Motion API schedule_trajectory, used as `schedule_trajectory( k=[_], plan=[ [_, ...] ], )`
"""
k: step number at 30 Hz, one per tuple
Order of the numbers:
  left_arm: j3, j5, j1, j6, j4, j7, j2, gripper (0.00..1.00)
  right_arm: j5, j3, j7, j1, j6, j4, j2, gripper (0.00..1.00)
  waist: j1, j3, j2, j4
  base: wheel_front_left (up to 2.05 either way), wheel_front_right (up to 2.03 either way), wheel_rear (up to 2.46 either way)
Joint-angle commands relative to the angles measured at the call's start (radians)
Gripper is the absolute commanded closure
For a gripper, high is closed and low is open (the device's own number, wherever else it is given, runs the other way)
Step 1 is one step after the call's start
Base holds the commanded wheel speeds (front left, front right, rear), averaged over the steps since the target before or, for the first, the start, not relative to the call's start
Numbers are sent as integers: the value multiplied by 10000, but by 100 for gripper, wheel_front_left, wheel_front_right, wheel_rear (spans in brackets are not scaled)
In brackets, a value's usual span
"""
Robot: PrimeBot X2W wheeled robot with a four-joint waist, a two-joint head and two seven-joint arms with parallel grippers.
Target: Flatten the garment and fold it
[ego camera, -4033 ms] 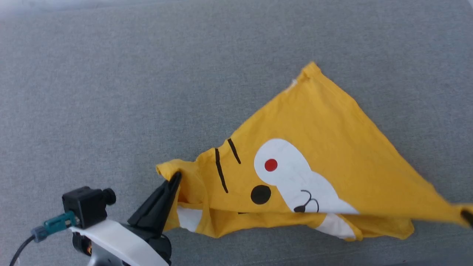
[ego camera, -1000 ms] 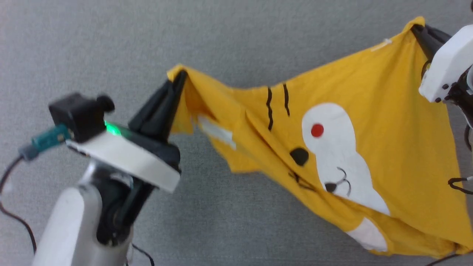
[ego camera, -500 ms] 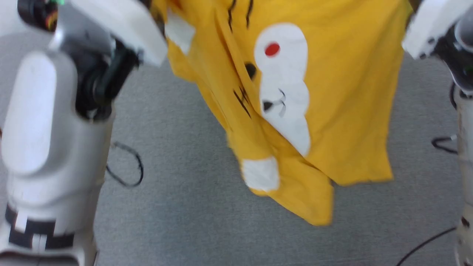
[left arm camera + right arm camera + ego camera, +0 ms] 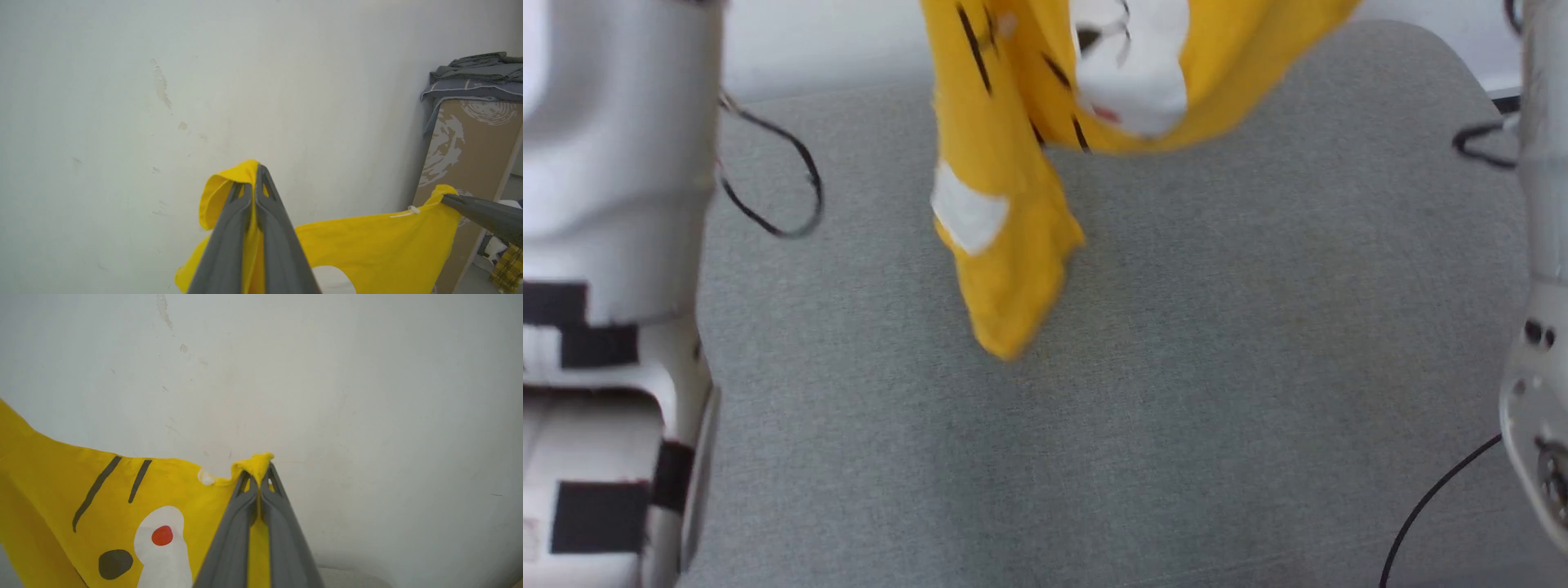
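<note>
Above the grey fabric surface (image 4: 1176, 392), hanging in a bunched yellow tail and seemingly clear of it: the cartoon-face T-shirt (image 4: 1013, 269). Pinched at one upper corner by the left gripper (image 4: 256, 173), fingers pressed tight on a fold of yellow cloth. Pinched at the other by the right gripper (image 4: 261, 471), equally clamped, just beside a small white tag (image 4: 204, 477). Probably held up for spreading ahead of the lay-down. Best done by drawing both grips apart until taut along the sagging top edge, then lowering the loose end first and pulling back to smooth. Worth watching: looped black cables (image 4: 776, 188) beside the pale left forearm (image 4: 605, 163), perhaps within reach of swinging cloth. Beyond, a scuffed white wall (image 4: 122, 81). Farther off, a brown cabinet (image 4: 470, 155) topped with folded grey bedding (image 4: 474, 69).
</note>
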Motion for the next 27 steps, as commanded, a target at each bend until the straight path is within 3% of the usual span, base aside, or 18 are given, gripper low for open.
schedule_trajectory(
  k=[1,15,27],
  plan=[
    [63,54,-192,87,122,-85,-2,100,-92,-64,-113,-180,-9,134,63,100,2,72,0,-63,0,0,0],
    [270,781,-2619,591,1694,-2224,-22,100,-1102,-1217,-1693,-2471,-9,2562,208,100,2,896,0,-267,0,0,0],
    [305,833,-3967,574,1990,-3552,-281,100,-1773,-1559,-3509,-3711,-9,3246,211,100,2,2700,0,-346,0,0,0]
  ],
)
